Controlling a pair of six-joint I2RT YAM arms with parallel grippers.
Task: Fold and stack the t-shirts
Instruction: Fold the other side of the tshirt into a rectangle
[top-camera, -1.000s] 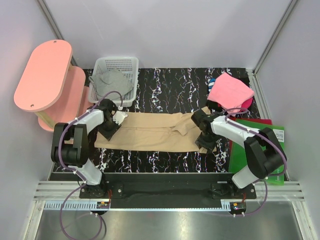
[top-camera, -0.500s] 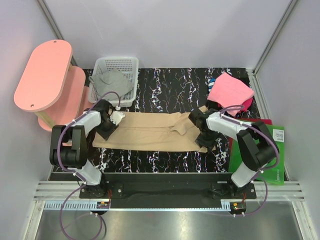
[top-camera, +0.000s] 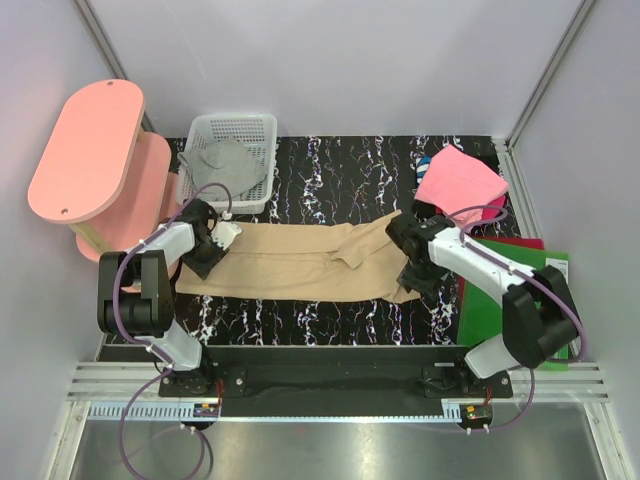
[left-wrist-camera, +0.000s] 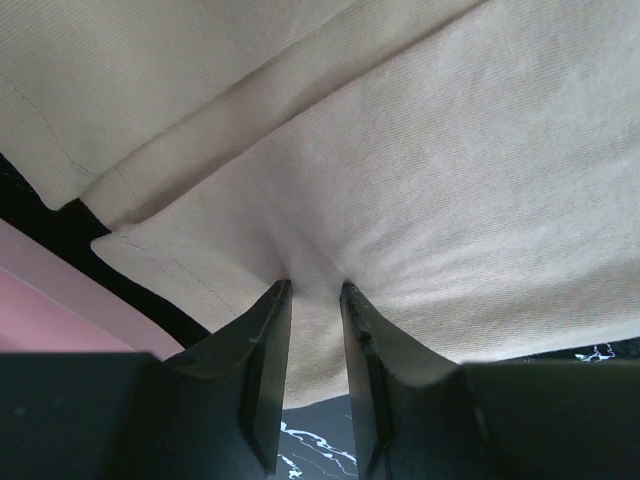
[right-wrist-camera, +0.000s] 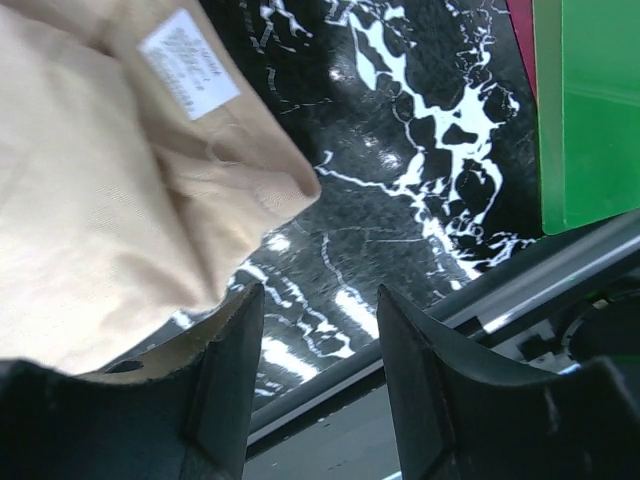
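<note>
We see tan shirt (top-camera: 300, 268) flat on surface (top-camera: 330, 175), long axis 9-to-3 o'clock. Left tool (left-wrist-camera: 312, 295) pinches its 9 o'clock end; right tool (right-wrist-camera: 320, 300) spread at 3 o'clock end, cloth beside it, not in its gap.

- Left arm (top-camera: 165, 245) and right arm (top-camera: 480, 262) look the same: white links, chunky black joints.
- Thin purple cables (top-camera: 124, 440) loop along each one, past the black bases (top-camera: 187, 380).
- Left tool (left-wrist-camera: 312, 292) and right tool (right-wrist-camera: 320, 300) have plain matte black fingers. The right one's a bit scuffed along an edge.
</note>
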